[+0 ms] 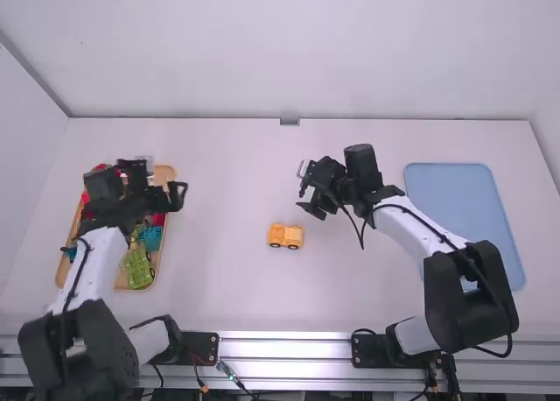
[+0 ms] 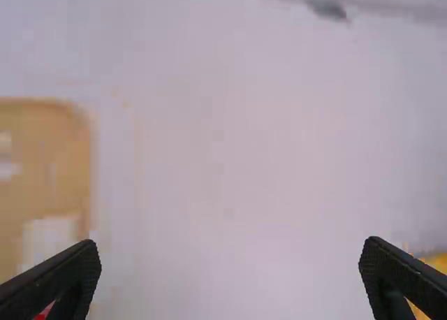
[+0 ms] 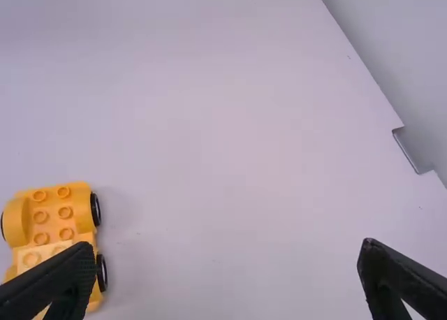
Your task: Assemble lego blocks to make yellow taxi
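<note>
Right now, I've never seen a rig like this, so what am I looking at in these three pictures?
These are a left arm and a right arm, robots at a white table. The high view looks down from above and behind them; the wrist views come from cameras on each arm. At left, a wooden tray holds colorful toy blocks. A yellow-orange block car stands near the middle; a blue tray lies at right. The left gripper and right gripper are both open, holding nothing.

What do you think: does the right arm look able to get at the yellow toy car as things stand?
Probably yes: its open gripper hangs near the car, with only bare table between them.
</note>
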Controlling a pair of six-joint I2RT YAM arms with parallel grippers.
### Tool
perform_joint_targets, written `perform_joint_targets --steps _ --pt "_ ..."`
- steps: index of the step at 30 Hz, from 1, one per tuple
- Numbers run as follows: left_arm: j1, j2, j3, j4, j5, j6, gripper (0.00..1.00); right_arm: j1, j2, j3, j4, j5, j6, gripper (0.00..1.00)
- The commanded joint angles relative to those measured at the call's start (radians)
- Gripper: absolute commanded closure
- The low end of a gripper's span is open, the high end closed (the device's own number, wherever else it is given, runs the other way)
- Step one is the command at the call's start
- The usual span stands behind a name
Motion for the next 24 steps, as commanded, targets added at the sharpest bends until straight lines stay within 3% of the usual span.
perform_joint_targets --steps 1,6,8,13,17,24 --pt "0.067 -0.073 0.008 -0.053 -0.206 -0.380 0.01 0.001 -0.002 -0.006 0.002 0.012 0.007 0.01" --pt "0.120 -0.101 0.008 -0.090 -0.309 -0.467 0.01 -0.005 -0.002 -0.006 0.003 0.011 0.007 0.01" --pt "0.137 -0.093 0.022 -0.165 -0.422 -0.539 0.01 -0.005 -0.002 -0.006 0.006 0.010 0.007 0.01" --pt "0.155 0.024 0.091 -0.239 -0.587 -0.640 0.00 -0.005 -0.002 -0.006 0.019 0.014 0.008 0.01" --pt "0.176 0.158 0.183 -0.307 -0.583 -0.640 0.01 -0.005 -0.002 -0.006 0.027 0.010 0.007 0.01" --pt "0.190 0.459 0.415 -0.504 -0.384 -0.524 0.01 -0.005 -0.002 -0.006 0.030 0.014 0.051 0.01"
